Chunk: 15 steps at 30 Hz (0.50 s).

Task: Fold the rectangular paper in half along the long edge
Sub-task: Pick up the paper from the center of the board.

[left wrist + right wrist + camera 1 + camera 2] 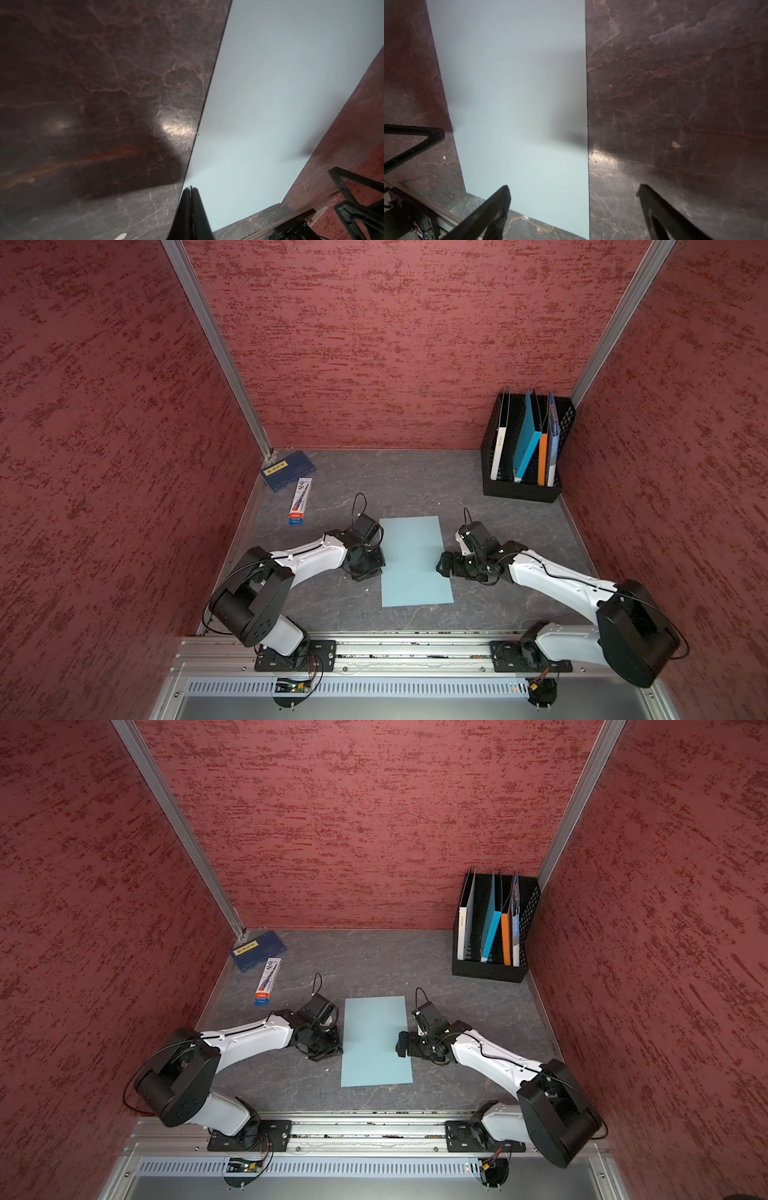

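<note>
Nearby, a navy booklet (289, 470) bore an unreadable yellow label (276, 467); left gripper (190, 188) closed at the rectangular paper (413, 560) edge, right gripper (574, 187) spread apart.

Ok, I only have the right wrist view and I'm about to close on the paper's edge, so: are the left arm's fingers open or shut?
Observer: Shut. In the left wrist view the fingers of the left gripper are pressed together right at the long edge of the rectangular paper. I can't tell whether they pinch it.
Operator: Is any part of the sheet lifted?
Observer: No. In both top views it lies flat and unfolded on the table.
Operator: Anything beyond the paper I could hit?
Observer: A black file rack stands in the far right corner, well away from the right gripper.
</note>
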Each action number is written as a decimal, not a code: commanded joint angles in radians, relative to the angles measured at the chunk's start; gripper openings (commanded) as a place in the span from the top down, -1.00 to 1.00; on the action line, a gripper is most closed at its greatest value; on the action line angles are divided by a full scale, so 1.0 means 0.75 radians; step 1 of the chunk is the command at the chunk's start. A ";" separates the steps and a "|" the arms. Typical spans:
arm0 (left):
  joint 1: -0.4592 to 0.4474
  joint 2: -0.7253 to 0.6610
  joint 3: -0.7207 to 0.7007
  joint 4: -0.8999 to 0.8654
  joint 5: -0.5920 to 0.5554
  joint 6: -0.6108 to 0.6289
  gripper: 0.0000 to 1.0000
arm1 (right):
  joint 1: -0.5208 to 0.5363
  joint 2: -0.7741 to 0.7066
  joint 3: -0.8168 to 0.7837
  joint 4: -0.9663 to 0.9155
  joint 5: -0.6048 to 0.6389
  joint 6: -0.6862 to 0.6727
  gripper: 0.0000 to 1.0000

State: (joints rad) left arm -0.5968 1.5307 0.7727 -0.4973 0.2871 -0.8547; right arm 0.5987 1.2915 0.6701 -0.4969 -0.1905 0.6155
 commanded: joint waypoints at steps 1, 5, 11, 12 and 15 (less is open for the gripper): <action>0.020 0.011 0.022 0.006 -0.050 0.072 0.90 | 0.000 -0.028 0.022 0.032 -0.015 -0.030 -0.95; 0.056 0.035 0.019 0.004 -0.076 0.135 0.92 | -0.001 0.000 0.031 0.058 -0.042 -0.037 -0.95; 0.064 0.035 0.017 0.031 -0.132 0.194 1.00 | -0.002 0.059 0.032 0.111 -0.083 -0.036 -0.95; 0.064 0.044 0.022 0.039 -0.128 0.198 1.00 | 0.000 0.066 0.033 0.123 -0.091 -0.039 -0.95; 0.064 0.071 0.029 0.091 -0.095 0.209 1.00 | -0.008 0.089 0.027 0.169 -0.125 -0.041 -0.95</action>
State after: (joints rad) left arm -0.5507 1.5585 0.7750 -0.4770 0.2188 -0.7326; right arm 0.5980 1.3457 0.6720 -0.4297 -0.2466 0.5964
